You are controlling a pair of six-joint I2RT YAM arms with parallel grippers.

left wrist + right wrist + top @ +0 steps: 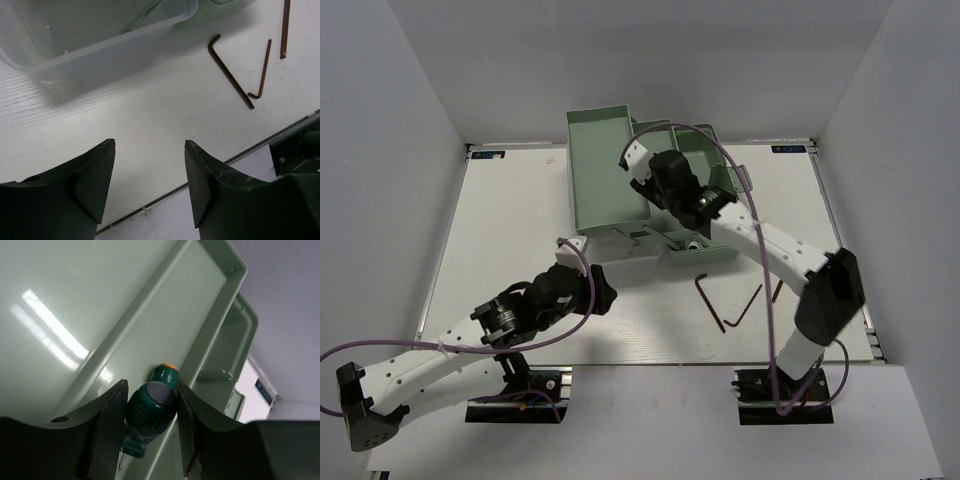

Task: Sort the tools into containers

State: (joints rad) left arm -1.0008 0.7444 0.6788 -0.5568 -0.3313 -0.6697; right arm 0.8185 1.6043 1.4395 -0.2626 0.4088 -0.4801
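Right now the right claw (150,389) is closed about halfway on a green-handled screwdriver (150,412), its two fingers pressed against the fat part of the handle. It hangs over a narrow compartment of the mint-green toolbox (605,170), where a second screwdriver (165,374) with an orange end already lies just beyond it. I cannot tell whether the two touch.

That stubby tool looks light and rigid. Its handle is rounded, with a dimpled patch, so I would expect it to roll or twist if pinched off-centre. The widest part of the handle, where the claw has it now, seems the sound place to hold.

The left claw (149,150) hangs over the bare tabletop (150,110) with its fingers standing apart and nothing between them. Well off to one side of it lie three hex keys (230,70), thin and dark. They look stiff and nearly weightless, and they lie flat against the surface, so they are likely to skid away. Pinching across the long leg near the bend strikes me as the best bet.
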